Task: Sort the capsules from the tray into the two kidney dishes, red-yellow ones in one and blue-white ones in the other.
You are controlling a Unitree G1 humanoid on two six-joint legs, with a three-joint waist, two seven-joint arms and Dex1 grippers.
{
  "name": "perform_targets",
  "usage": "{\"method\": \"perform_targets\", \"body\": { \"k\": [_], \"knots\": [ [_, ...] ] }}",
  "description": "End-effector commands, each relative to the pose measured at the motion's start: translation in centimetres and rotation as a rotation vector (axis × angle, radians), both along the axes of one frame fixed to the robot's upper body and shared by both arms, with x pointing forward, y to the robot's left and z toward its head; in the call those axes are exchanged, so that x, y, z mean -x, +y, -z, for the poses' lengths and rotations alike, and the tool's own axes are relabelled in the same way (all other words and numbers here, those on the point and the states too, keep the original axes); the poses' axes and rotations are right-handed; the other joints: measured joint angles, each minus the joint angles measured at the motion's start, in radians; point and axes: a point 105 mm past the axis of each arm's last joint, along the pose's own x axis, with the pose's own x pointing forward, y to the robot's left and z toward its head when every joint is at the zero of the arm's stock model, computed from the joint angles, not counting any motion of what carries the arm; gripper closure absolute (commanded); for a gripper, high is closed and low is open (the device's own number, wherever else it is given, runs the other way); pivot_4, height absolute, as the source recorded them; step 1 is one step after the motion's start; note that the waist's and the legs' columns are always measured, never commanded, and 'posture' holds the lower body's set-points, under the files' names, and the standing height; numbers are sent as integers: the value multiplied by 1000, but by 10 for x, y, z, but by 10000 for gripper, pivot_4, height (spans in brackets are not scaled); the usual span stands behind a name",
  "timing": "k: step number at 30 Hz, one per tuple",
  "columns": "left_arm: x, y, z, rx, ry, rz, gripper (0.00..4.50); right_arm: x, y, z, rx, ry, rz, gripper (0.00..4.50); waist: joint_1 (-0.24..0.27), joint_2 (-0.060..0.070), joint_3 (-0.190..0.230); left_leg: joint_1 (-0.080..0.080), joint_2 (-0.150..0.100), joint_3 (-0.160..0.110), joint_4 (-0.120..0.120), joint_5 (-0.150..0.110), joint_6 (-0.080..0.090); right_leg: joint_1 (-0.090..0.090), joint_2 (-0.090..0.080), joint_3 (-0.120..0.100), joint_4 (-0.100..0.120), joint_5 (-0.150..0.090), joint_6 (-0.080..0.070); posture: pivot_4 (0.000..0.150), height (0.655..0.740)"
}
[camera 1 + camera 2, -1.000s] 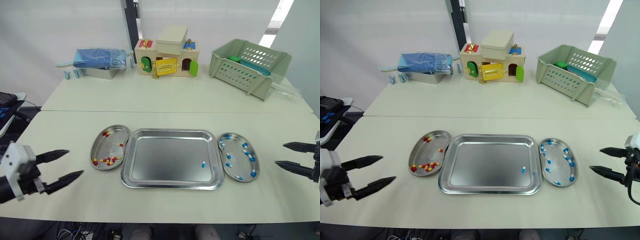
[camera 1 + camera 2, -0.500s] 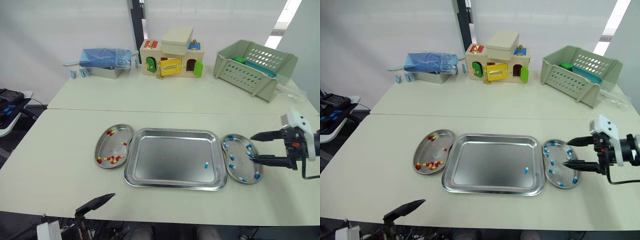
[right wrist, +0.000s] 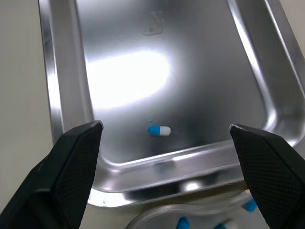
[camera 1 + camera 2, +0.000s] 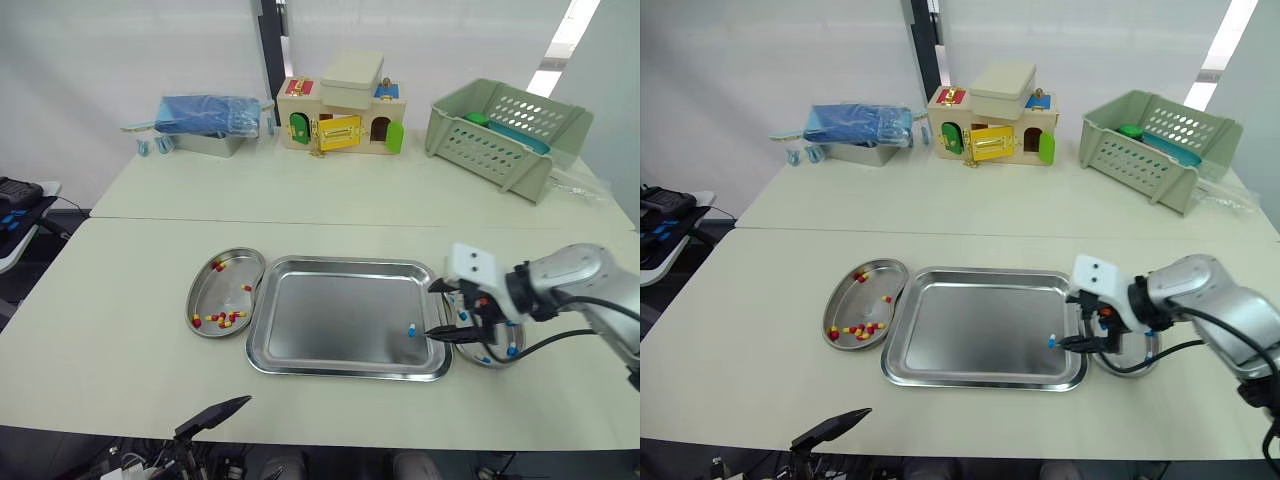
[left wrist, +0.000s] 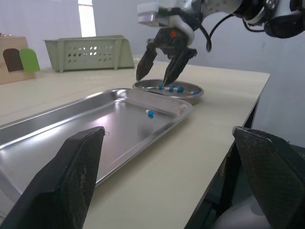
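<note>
R gripper (image 4: 430, 311) open by lone blue-white capsule (image 4: 410, 328) in tray (image 4: 345, 263)
Bottom left of frame: L gripper (image 5: 167, 138) spread wide, empty, by near table edge. Centre-right: the capsule lies in the tray's lower right corner, R tips apart, close to it, not touching, holding nothing. Red-yellow capsules (image 4: 222, 320) in left kidney dish (image 4: 225, 295); blue-white ones in right kidney dish (image 5: 190, 98), under R wrist. Top: toy house (image 4: 340, 115), green basket (image 4: 500, 130).

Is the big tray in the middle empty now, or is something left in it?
Not empty. One blue-white capsule lies in the tray, near its right rim, by the open right gripper.
</note>
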Motion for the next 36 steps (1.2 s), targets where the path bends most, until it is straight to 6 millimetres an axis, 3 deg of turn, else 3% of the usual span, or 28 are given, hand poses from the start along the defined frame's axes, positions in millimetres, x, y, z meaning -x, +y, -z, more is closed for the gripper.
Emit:
{"method": "perform_targets", "body": {
  "k": [1, 5, 8, 11, 36],
  "knots": [
    [3, -5, -5, 18, -10, -14, 514, -3, 1, -4, 34, -55, 11, 0, 0, 0, 0, -1, 0, 0, 0, 0, 0, -1, 0, 0, 0, 0, 0, 1500, 7400],
    [4, -7, -3, 10, -17, 2, 514, -1, 5, 6, 69, -51, 4, 0, -2, 0, 0, -1, 0, 0, 0, 0, 0, -1, 0, 0, 0, 0, 0, 1500, 7400],
    [4, -7, -1, -8, -23, 20, 0, -2, 7, 8, 77, -56, 8, 6508, -2, 0, 0, -1, 0, 0, 0, 0, 0, -1, 0, 0, 1, 0, 0, 1500, 7400],
    [2, -7, -1, -13, -33, 25, 0, -1, 8, 11, 84, -52, 7, 16647, -1, 0, 0, -1, 0, -1, 0, 0, 0, -1, 0, 0, 1, 0, 0, 1500, 7400],
    [-1, -5, 0, -26, -34, 16, 0, -3, 10, 30, 133, -45, 35, 16647, -1, 0, 0, -1, 0, -1, 0, 0, 0, -1, 0, -1, 1, 0, 0, 1500, 7400]
  ]
}}
